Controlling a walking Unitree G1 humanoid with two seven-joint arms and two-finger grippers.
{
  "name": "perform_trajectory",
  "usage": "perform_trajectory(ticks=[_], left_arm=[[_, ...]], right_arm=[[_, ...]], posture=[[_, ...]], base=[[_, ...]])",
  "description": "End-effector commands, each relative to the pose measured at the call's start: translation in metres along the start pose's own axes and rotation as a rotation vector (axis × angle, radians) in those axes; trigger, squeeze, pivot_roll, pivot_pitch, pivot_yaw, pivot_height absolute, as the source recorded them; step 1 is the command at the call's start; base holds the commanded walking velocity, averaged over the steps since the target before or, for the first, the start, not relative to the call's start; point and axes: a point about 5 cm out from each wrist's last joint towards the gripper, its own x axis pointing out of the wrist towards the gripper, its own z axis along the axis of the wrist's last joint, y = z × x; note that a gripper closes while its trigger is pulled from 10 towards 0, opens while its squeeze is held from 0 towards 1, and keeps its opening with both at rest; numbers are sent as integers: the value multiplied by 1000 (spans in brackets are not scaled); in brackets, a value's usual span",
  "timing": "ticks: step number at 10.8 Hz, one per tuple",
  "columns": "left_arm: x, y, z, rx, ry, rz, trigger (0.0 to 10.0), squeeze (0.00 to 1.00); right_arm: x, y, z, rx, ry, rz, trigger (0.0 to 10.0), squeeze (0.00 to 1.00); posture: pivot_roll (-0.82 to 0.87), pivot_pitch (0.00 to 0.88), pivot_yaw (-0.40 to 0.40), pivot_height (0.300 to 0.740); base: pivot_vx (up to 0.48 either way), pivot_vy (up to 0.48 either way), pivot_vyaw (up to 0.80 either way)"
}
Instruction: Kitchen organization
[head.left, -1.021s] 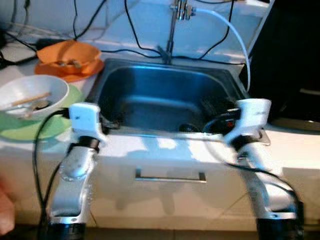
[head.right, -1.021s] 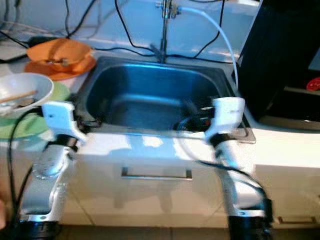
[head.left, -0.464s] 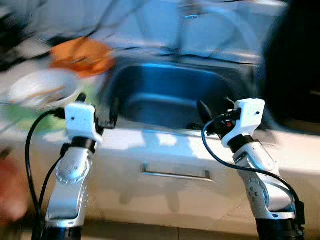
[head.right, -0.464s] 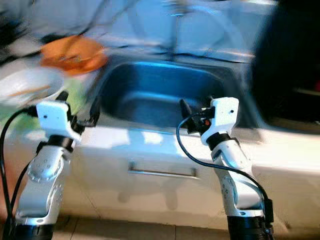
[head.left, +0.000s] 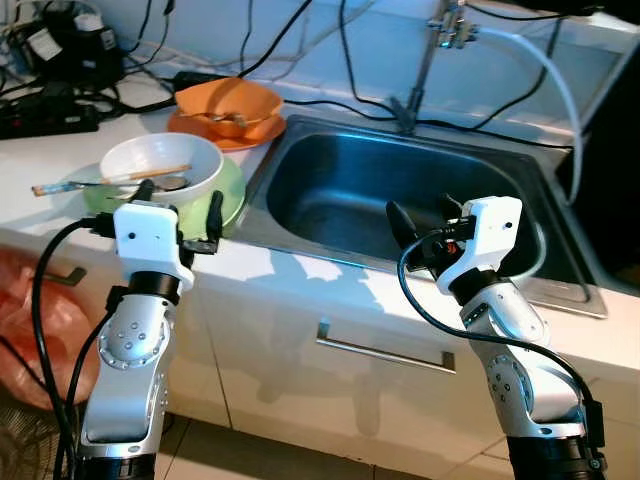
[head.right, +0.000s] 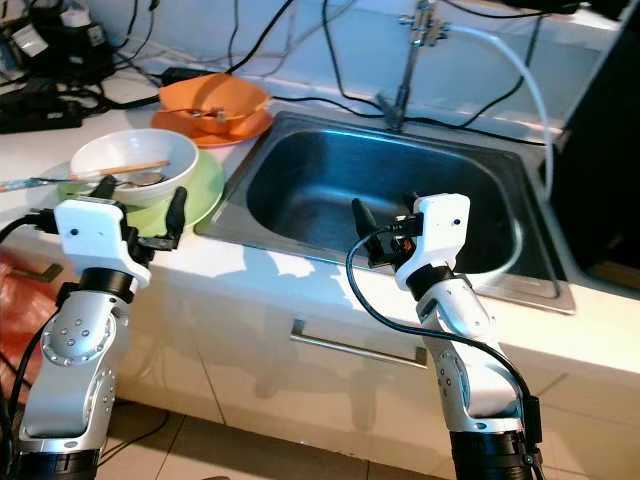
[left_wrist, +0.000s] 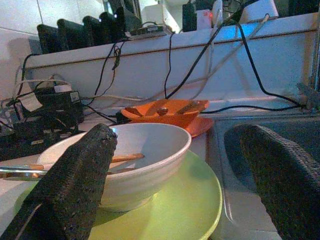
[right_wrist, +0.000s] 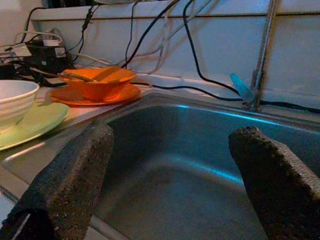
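left eye view: left claw gapes empty before the white bowl; right claw gapes empty over the sink.

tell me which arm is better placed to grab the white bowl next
Left, probably. The left claw is open and sits right at the white bowl on the green plate. The right claw is over the sink, farther off.

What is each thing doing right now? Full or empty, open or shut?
White bowl: upright on the green plate, utensils inside.
Orange bowl: upright on an orange plate.
Sink: empty.
Drawer: shut.
Left gripper: open.
Right gripper: open.
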Motion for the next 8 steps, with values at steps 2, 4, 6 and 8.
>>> perform_trajectory(ticks=[2,4,6,8], left_arm=[[1,1,11,37,-48,-1,10000,0],[1,-7,26,50,-119,-55,10000,0],[0,8,35,92,-158,46,10000,0],[-2,14,25,64,-102,88,10000,0]], right_arm=[[0,-4,-1,-4,8,-9,10000,0],[0,-3,-1,0,9,-3,10000,0],[0,-1,-3,6,10,0,10000,0],[0,0,-4,11,11,7,10000,0]], posture=[[102,0,-73,740],[108,0,-76,740],[113,0,-74,740],[116,0,-72,740]], base=[[0,0,0],[0,0,0],[0,0,0],[0,0,0]])
